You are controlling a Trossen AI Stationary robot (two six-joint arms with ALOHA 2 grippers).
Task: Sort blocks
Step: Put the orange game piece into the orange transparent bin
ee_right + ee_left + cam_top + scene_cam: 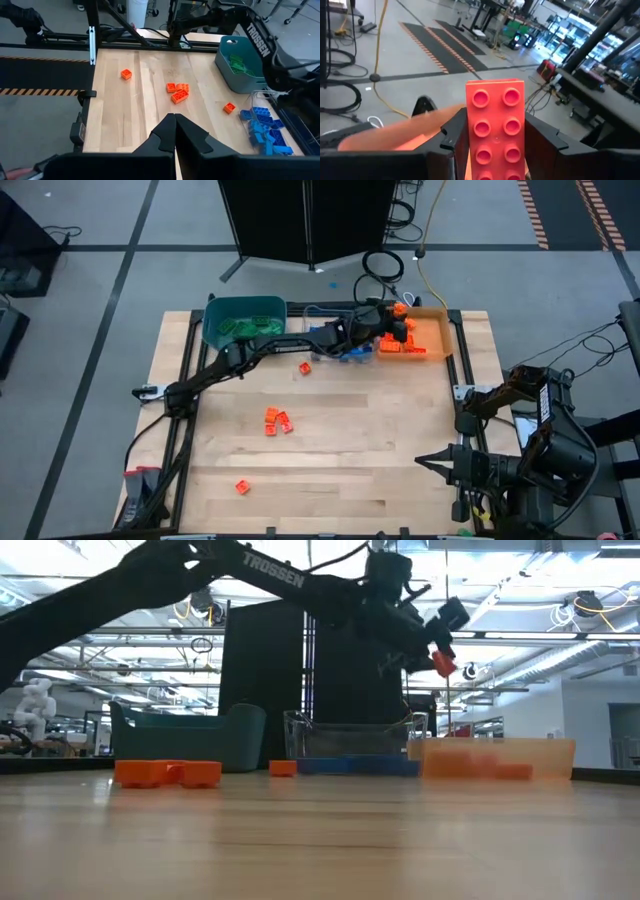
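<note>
Workshop with grey floor, cables and black-and-orange striped floor mats; a pale wooden tabletop carries the work. Nearest, at the tabletop's right front edge, the right gripper waits with its jaws pressed fully together, holding nothing; ahead of these jaws lie a single orange-red block, a cluster of orange-red blocks and one more orange-red block, all loose on the wood and well apart from one another; beyond them, to one side, blue blocks are heaped in a clear bin, and green blocks lie in a teal bin. Farther back, the left arm reaches across the tabletop's far side; the left gripper hangs above the orange bin, clear of its rim in the low view; its jaws are part-way closed on an orange-red brick, which stands upright between the two dark fingers with its studded face toward the wrist camera and its top end projecting past the fingertips; directly below these jaws, more orange-red blocks rest inside the orange bin. Farthest, behind the tabletop, a tall black cabinet stands before a ceiling of beams and lights.
</note>
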